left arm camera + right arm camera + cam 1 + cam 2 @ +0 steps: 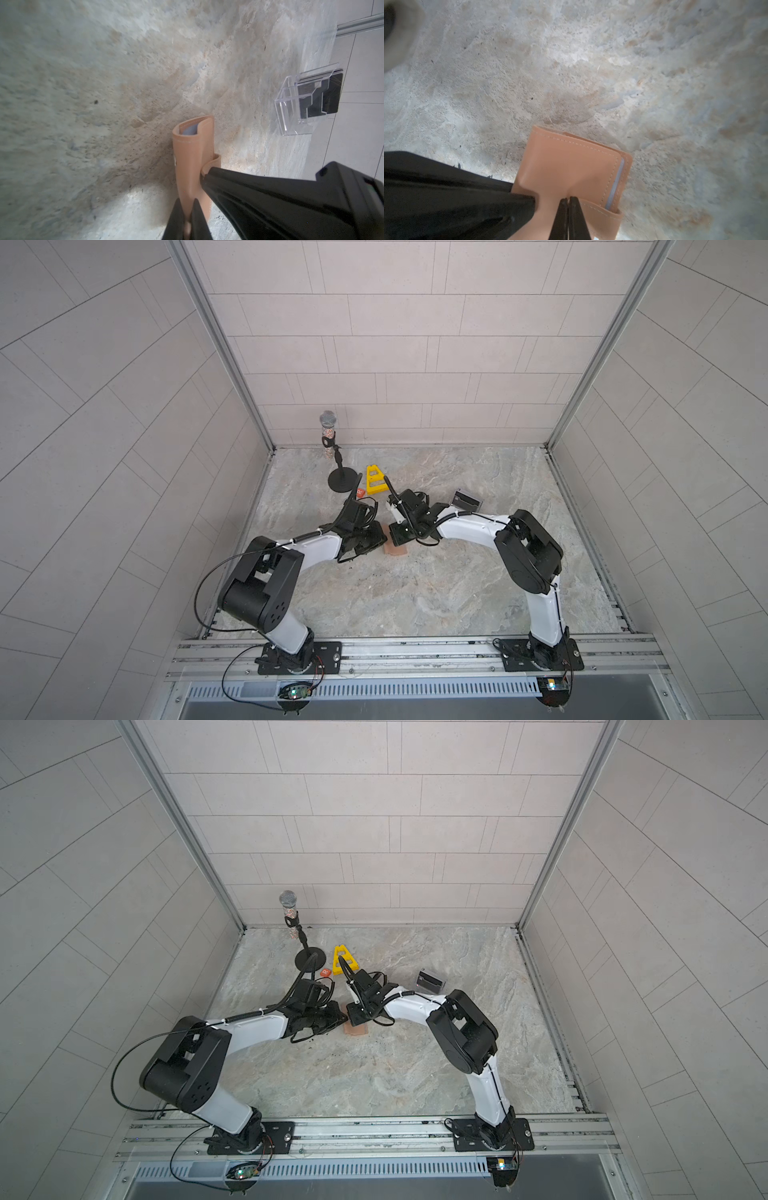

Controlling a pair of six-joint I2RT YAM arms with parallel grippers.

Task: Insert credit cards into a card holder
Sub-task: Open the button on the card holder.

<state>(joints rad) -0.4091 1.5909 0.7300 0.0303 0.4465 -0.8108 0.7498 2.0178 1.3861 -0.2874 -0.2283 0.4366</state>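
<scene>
Marbled tabletop (415, 593), L gripper (186, 202) pinching card holder (193, 149), R gripper (568, 200) clamped on its strap (548, 209), blue card (190, 131) inside

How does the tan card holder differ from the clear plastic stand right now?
The card holder is opaque tan leather; the stand is clear plastic. The card holder is pinched by the left gripper and right gripper, jaws shut; the stand sits untouched on the table. The card holder shows a light blue card; the stand holds dark cards. Both contain cards.
</scene>
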